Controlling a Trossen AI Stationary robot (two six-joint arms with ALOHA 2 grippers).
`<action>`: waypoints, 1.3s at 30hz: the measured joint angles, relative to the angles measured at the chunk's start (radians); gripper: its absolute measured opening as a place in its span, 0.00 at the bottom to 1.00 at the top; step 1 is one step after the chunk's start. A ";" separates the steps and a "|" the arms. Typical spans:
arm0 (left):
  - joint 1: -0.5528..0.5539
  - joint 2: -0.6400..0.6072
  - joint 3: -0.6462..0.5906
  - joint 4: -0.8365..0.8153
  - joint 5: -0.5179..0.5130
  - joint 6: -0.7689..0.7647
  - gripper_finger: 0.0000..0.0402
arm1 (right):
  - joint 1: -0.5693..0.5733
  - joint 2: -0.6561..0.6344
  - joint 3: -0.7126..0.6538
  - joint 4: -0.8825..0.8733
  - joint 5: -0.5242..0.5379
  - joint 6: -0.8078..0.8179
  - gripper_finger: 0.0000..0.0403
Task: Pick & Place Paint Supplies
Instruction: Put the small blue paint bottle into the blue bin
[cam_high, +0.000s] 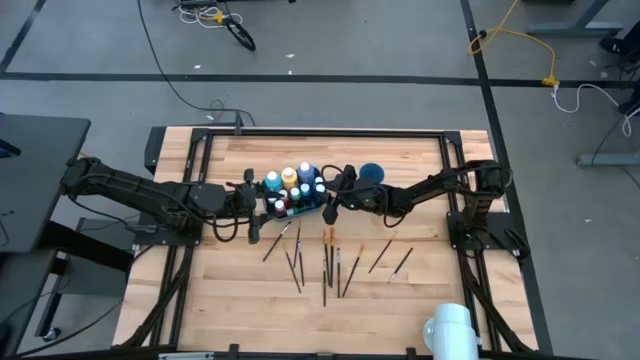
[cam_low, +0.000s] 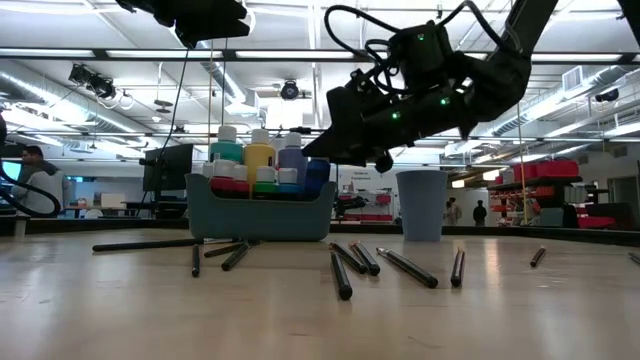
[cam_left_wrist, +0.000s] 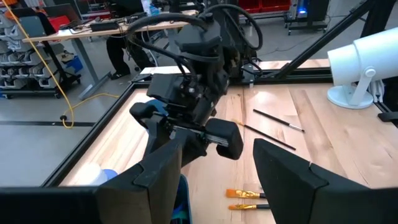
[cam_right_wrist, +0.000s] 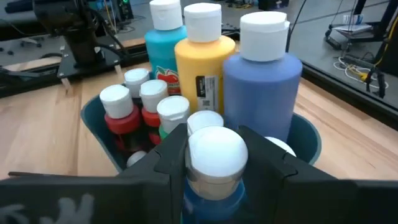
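Wooden table (cam_high: 230, 300) in an open lab; teal bin (cam_high: 296, 205) sits near the far edge, centre, packed with white-capped paint bottles (cam_right_wrist: 205, 81). Blue cup (cam_high: 372, 172) just beside the bin on the right-arm side. Brushes (cam_high: 327, 262) lie scattered on the table nearer the front edge, none picked up.

Right gripper (cam_right_wrist: 214, 168) is over the bin's right end, fingers (cam_right_wrist: 171, 158) clamped on the cap and neck of a blue bottle (cam_right_wrist: 213, 186). The wrist view shows it pinned between both fingers, at the bin's rim, beside the tall periwinkle bottle (cam_right_wrist: 261, 93).

Left gripper (cam_left_wrist: 217, 168) hovers at the bin's left end, jaws part open, holding nothing, facing the right arm.

Step in hand looks like placing the blue bottle into the bin. Whether its base is seated can't be told. Next move probably calls for easing it down into a free gap without tipping neighbours, then releasing and lifting clear.
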 joint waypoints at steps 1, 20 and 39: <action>0.000 0.000 0.000 0.000 0.000 0.000 0.52 | -0.002 0.002 0.000 0.001 -0.001 0.003 0.30; 0.000 0.000 0.000 0.000 0.030 -0.002 0.52 | 0.015 0.009 -0.004 0.056 -0.131 -0.032 0.30; 0.000 0.000 0.000 -0.004 0.030 -0.002 0.52 | 0.061 -0.020 -0.003 0.057 -0.008 -0.148 0.30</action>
